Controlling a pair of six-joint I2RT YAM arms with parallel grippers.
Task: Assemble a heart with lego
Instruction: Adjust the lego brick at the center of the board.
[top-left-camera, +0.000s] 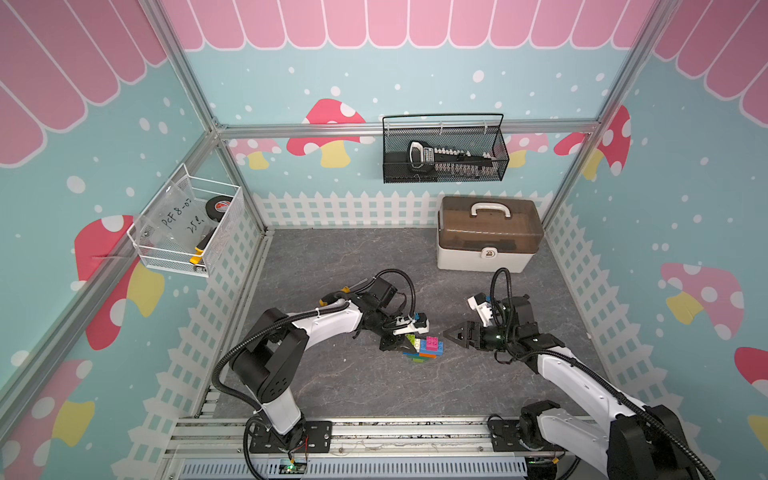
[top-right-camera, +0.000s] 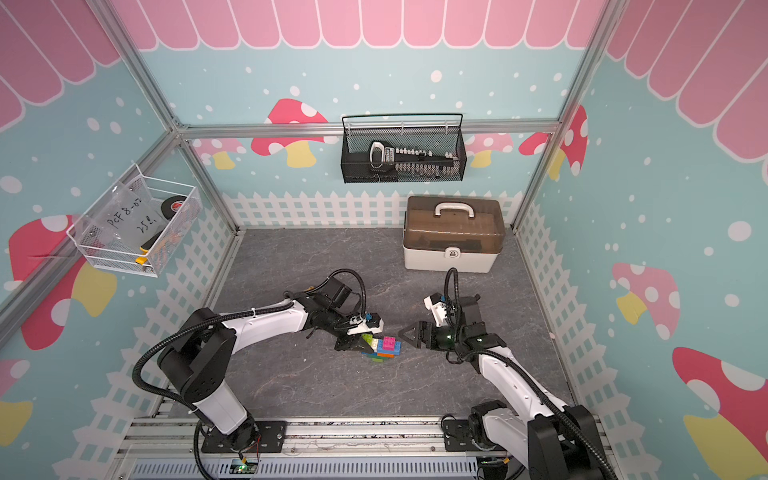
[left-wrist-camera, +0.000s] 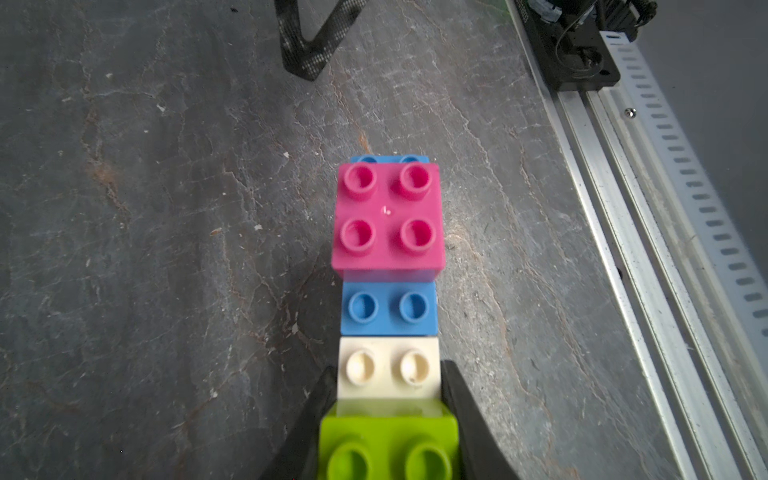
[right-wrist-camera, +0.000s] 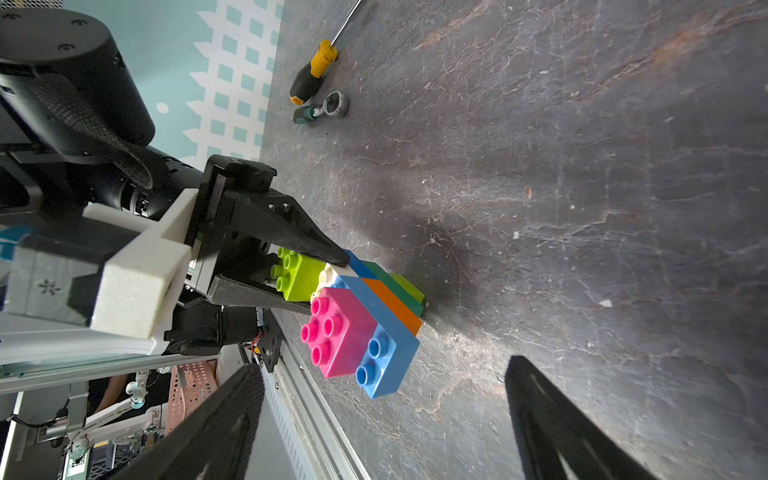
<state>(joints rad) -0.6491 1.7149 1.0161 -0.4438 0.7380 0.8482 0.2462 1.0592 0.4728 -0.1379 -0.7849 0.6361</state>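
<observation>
Left wrist: left pincer clamps heart.

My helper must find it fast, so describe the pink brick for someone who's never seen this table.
From the brown-lidded white toolbox, come forward across the grey table to the small multicolour brick heart. The pink brick sits on top, square with four studs; the other top square is a lime brick.

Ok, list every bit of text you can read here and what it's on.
"PCT 8-02": handwritten on the bag, as best it reads.
"25 e.": same bag, last character uncertain.
Label on the tool: too blurred to read.
Logo on the tape: too small to read.
</observation>
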